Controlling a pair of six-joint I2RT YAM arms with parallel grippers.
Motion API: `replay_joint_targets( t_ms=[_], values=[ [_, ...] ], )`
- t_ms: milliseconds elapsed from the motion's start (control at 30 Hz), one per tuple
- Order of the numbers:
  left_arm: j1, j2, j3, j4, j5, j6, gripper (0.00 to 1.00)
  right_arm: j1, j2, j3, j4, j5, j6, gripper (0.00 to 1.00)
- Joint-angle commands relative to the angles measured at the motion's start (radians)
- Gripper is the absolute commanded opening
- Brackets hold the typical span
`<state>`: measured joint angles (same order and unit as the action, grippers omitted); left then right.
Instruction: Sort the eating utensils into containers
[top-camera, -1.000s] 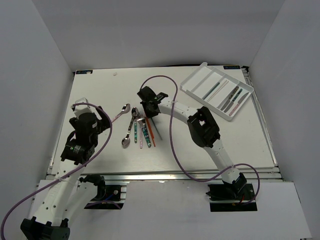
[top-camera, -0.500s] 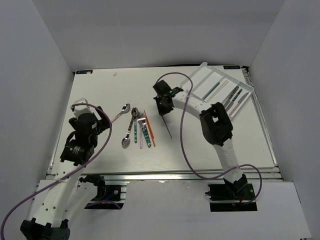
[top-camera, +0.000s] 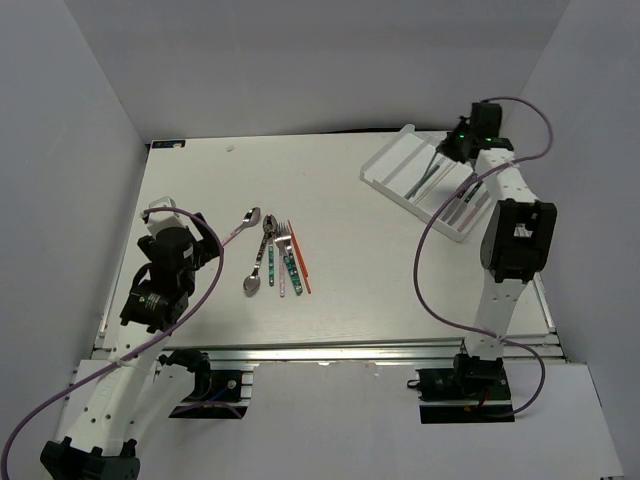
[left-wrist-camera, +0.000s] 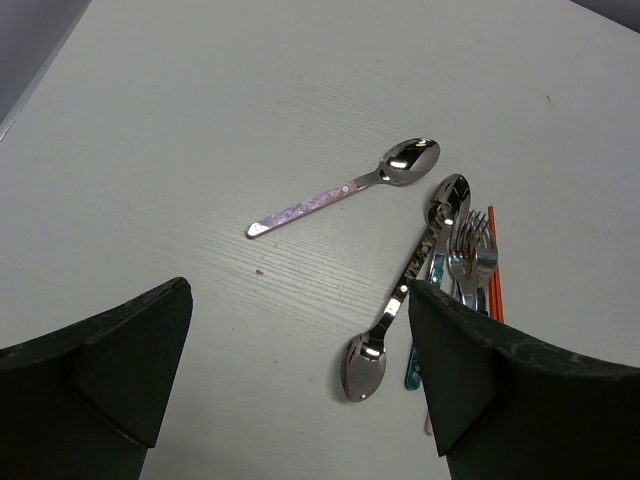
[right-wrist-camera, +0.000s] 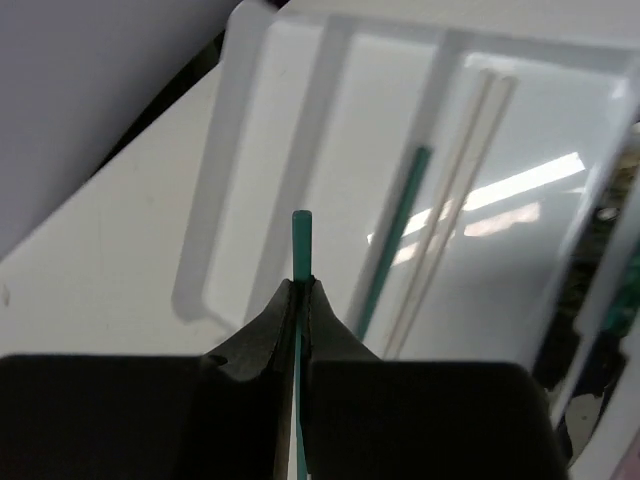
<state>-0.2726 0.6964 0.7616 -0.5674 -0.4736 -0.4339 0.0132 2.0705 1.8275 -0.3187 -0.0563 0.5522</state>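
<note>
Left tool (left-wrist-camera: 300, 310) at lower left of top view, over bare bench (left-wrist-camera: 150, 120), spread wide, gripping nothing. Just beyond, pink-handled spoon (left-wrist-camera: 340, 190) flat on bench, bowl toward upper right of left wrist view, slightly apart from the rest. Right of it, tight bundle at mid-bench: second spoon (left-wrist-camera: 400, 295) with bowl nearest the wrist camera, forks (left-wrist-camera: 470, 250) just beside, orange chopstick (left-wrist-camera: 493, 275) along bundle's right edge. Whole bundle well apart from white tray (top-camera: 385, 182). Far, at upper right of top view, right tool (right-wrist-camera: 302, 290) over tray, clamped tight on held green chopstick (right-wrist-camera: 301, 240), tip poking past fingertips. Below, inside tray: loose green chopstick (right-wrist-camera: 395, 235) and pale chopstick pair (right-wrist-camera: 455, 190) side by side, lengthwise. Same compartment or not: cannot tell. Held chopstick touching tray or clear: cannot tell.
</note>
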Motion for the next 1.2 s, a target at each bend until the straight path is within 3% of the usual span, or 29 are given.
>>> replay_joint_targets(
  t_ms=[0, 133, 400, 567, 600, 733, 800, 967, 1167],
  values=[
    [-0.005, -0.005, -0.005, 0.009, 0.009, 0.006, 0.98, -0.090, 0.084, 0.044, 0.079, -0.071, 0.139, 0.00],
    [-0.005, 0.003, -0.004, 0.008, 0.007, 0.006, 0.98, -0.180, 0.174, 0.085, 0.159, -0.143, 0.207, 0.00],
    [-0.005, 0.014, -0.004, 0.008, 0.001, 0.006, 0.98, -0.202, 0.246, 0.121, 0.185, -0.154, 0.209, 0.01],
    [-0.005, 0.018, -0.002, 0.004, 0.000, 0.006, 0.98, -0.202, 0.246, 0.139, 0.159, -0.151, 0.204, 0.26],
    [-0.005, 0.018, -0.002, 0.004, 0.000, 0.006, 0.98, -0.202, 0.243, 0.145, 0.150, -0.151, 0.203, 0.35],
    [-0.005, 0.014, -0.002, 0.004, -0.002, 0.004, 0.98, -0.197, 0.218, 0.153, 0.118, -0.134, 0.189, 0.50],
    [-0.005, 0.014, -0.002, 0.003, -0.002, 0.004, 0.98, -0.194, 0.194, 0.154, 0.101, -0.131, 0.180, 0.51],
    [-0.005, 0.008, -0.002, 0.003, -0.010, 0.004, 0.98, -0.081, 0.015, 0.028, 0.029, -0.008, 0.050, 0.54],
    [-0.005, 0.011, -0.002, -0.002, -0.022, 0.000, 0.98, 0.322, -0.197, -0.183, 0.001, 0.260, -0.169, 0.64]
  ],
)
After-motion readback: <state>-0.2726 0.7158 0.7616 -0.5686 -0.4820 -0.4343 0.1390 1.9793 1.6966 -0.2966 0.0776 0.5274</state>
